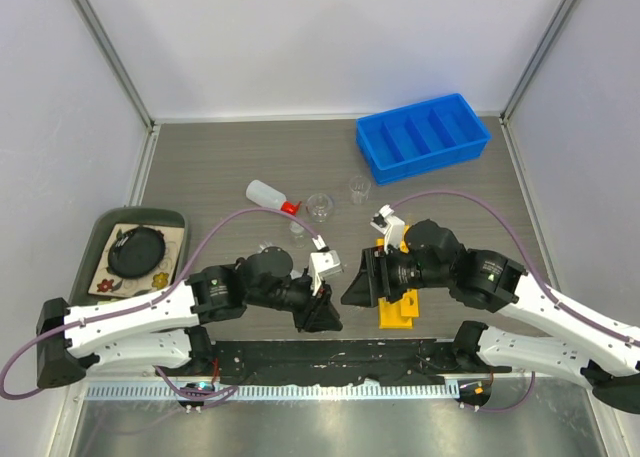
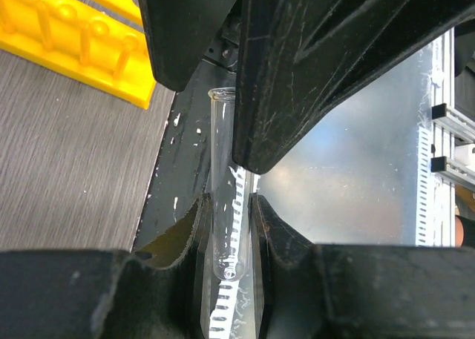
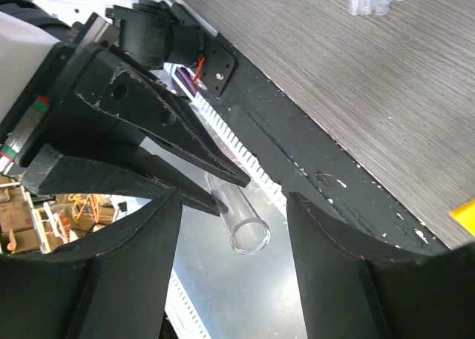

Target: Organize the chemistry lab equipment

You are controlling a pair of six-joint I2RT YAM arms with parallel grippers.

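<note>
Left wrist view: the left gripper pinches a thin clear glass test tube near its rounded closed end, with the jaws pressed onto the glass from both sides. The tube's open end points away, into the right gripper. It hangs above the black strip at the near edge of the grey wood-grain table.

Right wrist view: the right jaws stand spread, and the tube's open mouth lies between them with a gap on each side.

Top external view: the two grippers meet tip to tip beside the yellow holed rack, and the tube is too small to make out. Well apart stand the blue compartmented bin, the white squeeze bottle with red nozzle, the small clear glass beakers and the dark green tray.

A green mark on the right arm is too small to read.
</note>
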